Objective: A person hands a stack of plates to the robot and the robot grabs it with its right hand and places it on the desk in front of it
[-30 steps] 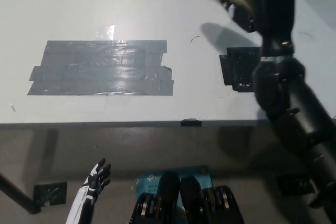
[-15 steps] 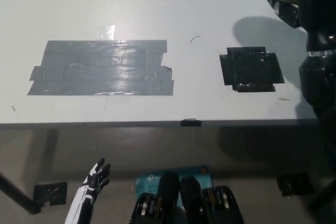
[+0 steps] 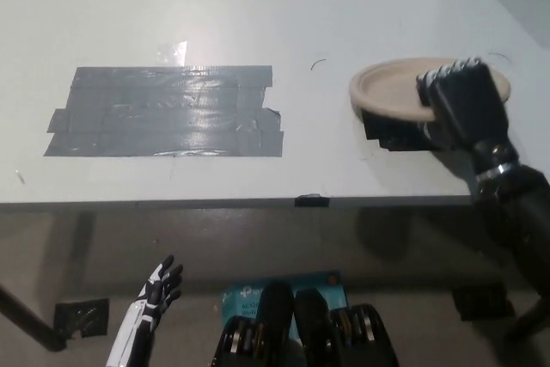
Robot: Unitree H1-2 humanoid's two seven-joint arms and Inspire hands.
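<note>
Lowering looks nearly done: the right hand (image 3: pixel 460 102), fingers curled over the plates' (image 3: pixel 391 88) rim, holds them low above the desk (image 3: pixel 258 15), release pending; the left hand (image 3: pixel 159 290) idles with fingers spread.

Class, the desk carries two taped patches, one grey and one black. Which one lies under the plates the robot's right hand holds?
The black tape patch, at the desk's right, partly covered by the plates in the right hand. The large grey tape patch lies uncovered, further left.
</note>
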